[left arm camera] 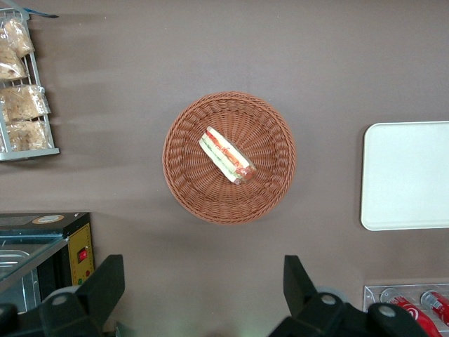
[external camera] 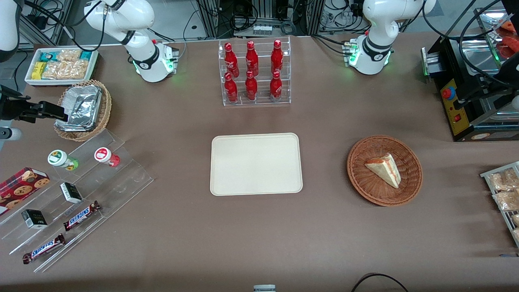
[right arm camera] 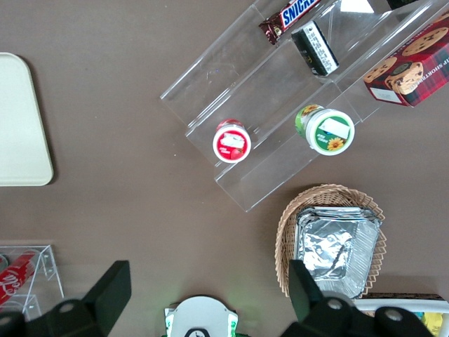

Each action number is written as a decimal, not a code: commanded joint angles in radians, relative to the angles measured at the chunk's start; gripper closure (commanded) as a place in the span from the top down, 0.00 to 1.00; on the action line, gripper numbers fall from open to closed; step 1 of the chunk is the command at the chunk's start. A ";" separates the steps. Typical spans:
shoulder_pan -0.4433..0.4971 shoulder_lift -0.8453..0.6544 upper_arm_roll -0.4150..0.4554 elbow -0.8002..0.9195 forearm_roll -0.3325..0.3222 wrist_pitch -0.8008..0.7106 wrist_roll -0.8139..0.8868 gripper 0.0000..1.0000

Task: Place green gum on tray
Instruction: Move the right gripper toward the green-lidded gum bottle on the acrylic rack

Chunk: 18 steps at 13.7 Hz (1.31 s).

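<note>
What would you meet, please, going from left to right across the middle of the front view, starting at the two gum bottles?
Green gum → red gum → tray, bare → wicker basket holding a sandwich wedge. The hand hangs open above the table, farther from the camera than the green gum, beside the foil-container basket.

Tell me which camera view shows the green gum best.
The right wrist view: the green gum stands on the clear stepped shelf with its lid label plain, the open gripper high above. The front view shows it smaller, near the working arm's end. The left wrist view misses it.
</note>
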 commanded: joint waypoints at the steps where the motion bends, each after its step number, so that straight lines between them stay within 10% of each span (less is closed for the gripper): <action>1: 0.018 0.039 -0.003 0.065 -0.001 -0.047 0.012 1.00; 8: -0.011 -0.024 -0.015 -0.118 -0.028 0.112 -0.085 1.00; 18: -0.179 -0.026 -0.015 -0.400 -0.013 0.593 -0.953 1.00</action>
